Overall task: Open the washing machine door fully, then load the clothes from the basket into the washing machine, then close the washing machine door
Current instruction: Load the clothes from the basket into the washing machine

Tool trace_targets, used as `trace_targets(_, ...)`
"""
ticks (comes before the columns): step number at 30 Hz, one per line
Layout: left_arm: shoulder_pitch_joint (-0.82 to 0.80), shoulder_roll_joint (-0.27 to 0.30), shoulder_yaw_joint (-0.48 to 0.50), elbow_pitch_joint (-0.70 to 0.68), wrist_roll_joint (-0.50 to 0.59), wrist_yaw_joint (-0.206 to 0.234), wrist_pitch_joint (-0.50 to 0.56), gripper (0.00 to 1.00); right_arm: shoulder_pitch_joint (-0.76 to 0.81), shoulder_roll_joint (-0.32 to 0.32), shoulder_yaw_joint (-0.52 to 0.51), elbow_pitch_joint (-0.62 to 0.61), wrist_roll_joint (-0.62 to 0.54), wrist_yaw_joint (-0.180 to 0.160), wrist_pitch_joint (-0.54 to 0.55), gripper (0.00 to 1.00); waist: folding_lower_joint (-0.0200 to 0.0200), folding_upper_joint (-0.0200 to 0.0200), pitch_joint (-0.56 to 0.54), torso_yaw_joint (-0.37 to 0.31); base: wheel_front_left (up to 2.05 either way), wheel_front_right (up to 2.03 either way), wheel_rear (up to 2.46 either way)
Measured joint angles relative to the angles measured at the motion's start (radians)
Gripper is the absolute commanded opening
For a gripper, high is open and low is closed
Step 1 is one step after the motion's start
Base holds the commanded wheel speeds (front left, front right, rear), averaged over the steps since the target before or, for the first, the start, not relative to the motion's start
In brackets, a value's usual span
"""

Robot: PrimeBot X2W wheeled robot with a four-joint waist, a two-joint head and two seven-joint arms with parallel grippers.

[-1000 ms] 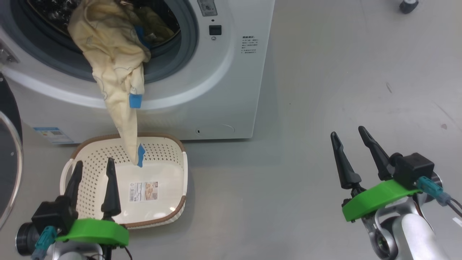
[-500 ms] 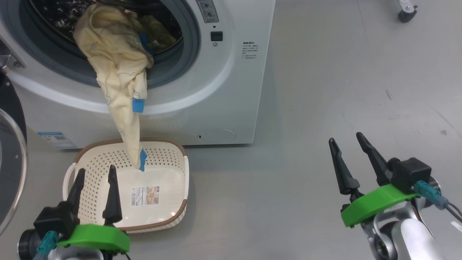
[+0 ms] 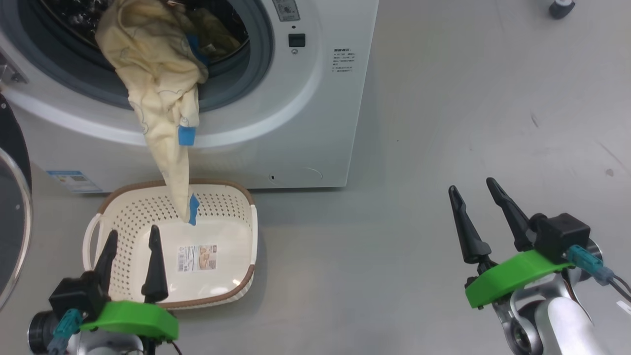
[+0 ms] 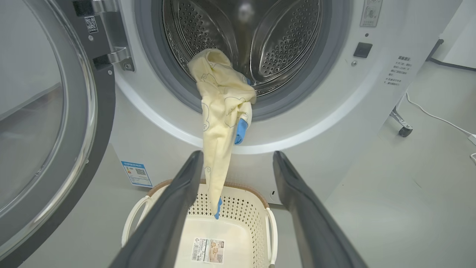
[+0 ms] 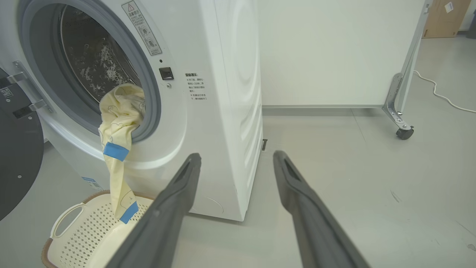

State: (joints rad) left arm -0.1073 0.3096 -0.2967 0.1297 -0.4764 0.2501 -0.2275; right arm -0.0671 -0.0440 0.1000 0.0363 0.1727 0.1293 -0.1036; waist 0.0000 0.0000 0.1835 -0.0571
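At twelve o'clock from your left gripper (image 3: 133,230), jaws wide and empty, the clothes (image 3: 162,98) hang twelve-to-six from the washing machine (image 3: 305,123) mouth into the basket (image 3: 231,186); your right gripper (image 3: 471,185), equally wide, sits well apart at three o'clock.

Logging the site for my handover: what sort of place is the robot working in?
Probably a lab or test bay staged as a laundry corner, not a home: a big white front-loading washing machine stands on bare grey smooth floor, beside a white partition panel on castor wheels.
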Motion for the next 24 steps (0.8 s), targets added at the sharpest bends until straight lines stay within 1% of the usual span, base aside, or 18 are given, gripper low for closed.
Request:
trace_targets(4,-0.06,-0.001,-0.011,0.027,0.0,0.0,0.017,1.0,-0.007,0.0,0.008,-0.008,0.0,0.0,-0.001,1.0,0.0,0.0,0.039,-0.001,0.0,0.0,0.0)
trace_targets(8,-0.141,-0.003,-0.014,0.083,-0.001,-0.001,0.026,1.0,-0.037,0.0,0.015,-0.014,0.003,0.0,-0.003,1.0,0.0,0.0,0.086,-0.003,0.0,0.0,0.0)
trace_targets(16,-0.335,-0.014,-0.009,0.269,-0.039,-0.005,0.043,1.0,-0.113,0.0,0.033,-0.019,0.003,0.0,-0.026,1.0,0.0,0.0,0.192,-0.016,0.0,0.0,0.0)
trace_targets(19,-0.417,-0.013,-0.005,0.343,-0.053,-0.022,0.045,1.0,-0.141,0.0,0.041,-0.019,0.011,0.0,-0.033,1.0,0.0,0.0,0.233,-0.026,0.0,0.0,0.0)
trace_targets(20,-0.417,-0.013,-0.005,0.343,-0.053,-0.022,0.045,1.0,-0.141,0.0,0.041,-0.019,0.011,0.0,-0.033,1.0,0.0,0.0,0.233,-0.026,0.0,0.0,0.0)
trace_targets(24,-0.506,-0.011,0.002,0.447,-0.079,-0.078,0.063,1.0,-0.179,0.0,0.063,-0.017,0.016,0.0,-0.046,1.0,0.0,0.0,0.284,-0.047,0.0,0.0,0.0)
